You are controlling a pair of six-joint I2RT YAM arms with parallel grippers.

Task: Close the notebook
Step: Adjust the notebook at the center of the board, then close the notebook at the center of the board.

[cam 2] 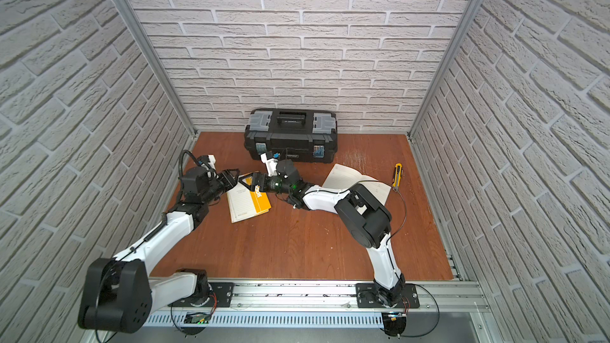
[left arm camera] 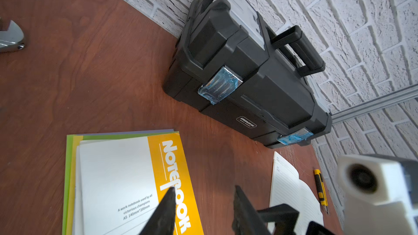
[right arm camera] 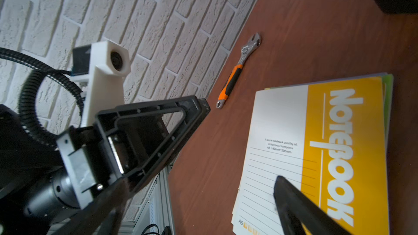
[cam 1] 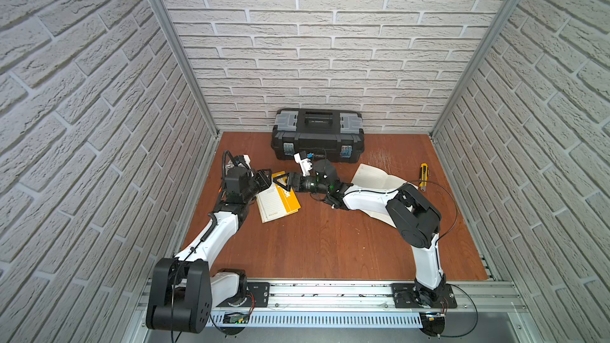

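the closed yellow-and-white paper notebook (cam 1: 277, 204) lies at 9 o'clock on the table (cam 1: 330, 245); above it the left hand (left arm camera: 204, 188) hangs released, likely to flatten its cover; the right hand (cam 1: 279, 182): wide open.

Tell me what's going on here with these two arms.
Both arms reach in over the yellow notebook, which lies shut, cover up, on the table. The left gripper hangs open over it, holding nothing. The right gripper faces it across the cover, wide open. A second notebook lies open under the right arm. The toolbox, knife and wrench sit untouched.
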